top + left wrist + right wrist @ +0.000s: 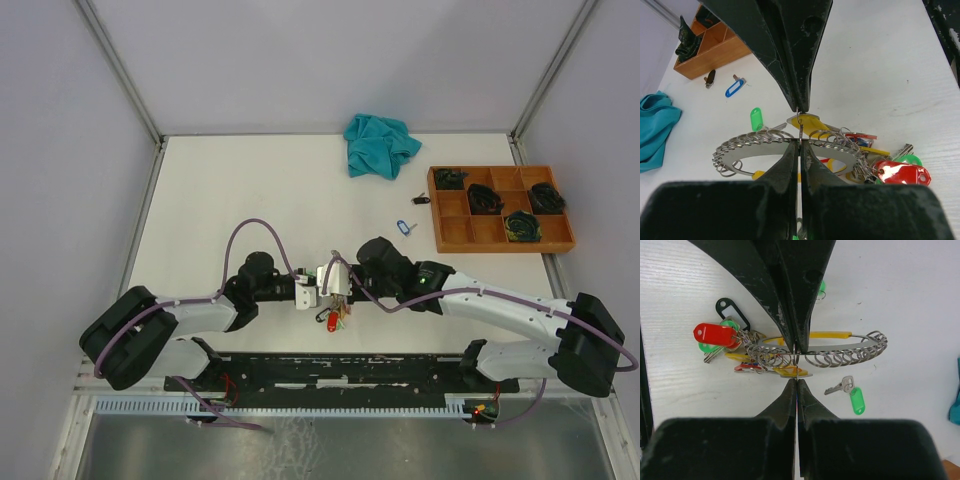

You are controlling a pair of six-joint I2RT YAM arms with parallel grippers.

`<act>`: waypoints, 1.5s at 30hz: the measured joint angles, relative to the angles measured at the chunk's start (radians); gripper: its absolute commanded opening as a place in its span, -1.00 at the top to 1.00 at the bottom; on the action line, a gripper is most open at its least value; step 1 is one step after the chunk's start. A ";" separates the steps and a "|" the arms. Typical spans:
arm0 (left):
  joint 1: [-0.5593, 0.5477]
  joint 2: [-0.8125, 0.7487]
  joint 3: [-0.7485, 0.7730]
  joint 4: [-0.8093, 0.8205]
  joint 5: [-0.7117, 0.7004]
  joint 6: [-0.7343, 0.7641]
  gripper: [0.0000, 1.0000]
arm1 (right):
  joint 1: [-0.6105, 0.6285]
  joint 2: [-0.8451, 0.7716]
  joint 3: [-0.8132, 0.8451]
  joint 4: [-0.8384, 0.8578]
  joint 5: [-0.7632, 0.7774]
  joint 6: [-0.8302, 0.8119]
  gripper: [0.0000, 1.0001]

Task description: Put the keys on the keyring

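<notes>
Fingers of the left gripper [799, 126] and right gripper [796, 365] are pressed fully closed, each pinching the thin silver wire keyring [840, 347] from opposite sides near the front middle of the white table [250, 190]. Small silver keys with red, yellow and green plastic tags [715, 335] bunch at one end of the ring. One green-tagged key [850, 392] lies loose just beside it; a blue plastic tag [733, 88] lies farther off, near the wooden compartment tray [505, 247].

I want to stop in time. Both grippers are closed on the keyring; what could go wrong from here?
The left gripper and right gripper pinch the thin keyring by their tips only; it may slip out.
The keys bunch on one side, so the ring may tilt.
A loose green-tagged key lies nearby; the bunch may knock it away.
</notes>
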 measured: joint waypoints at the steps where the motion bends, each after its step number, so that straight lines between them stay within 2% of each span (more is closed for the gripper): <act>1: 0.000 0.000 0.000 0.000 0.003 0.000 0.95 | 0.000 0.001 0.000 0.001 0.000 0.000 0.99; 45: 0.000 0.000 0.000 0.001 0.010 -0.001 0.95 | 0.005 -0.002 0.000 -0.001 0.004 0.000 0.99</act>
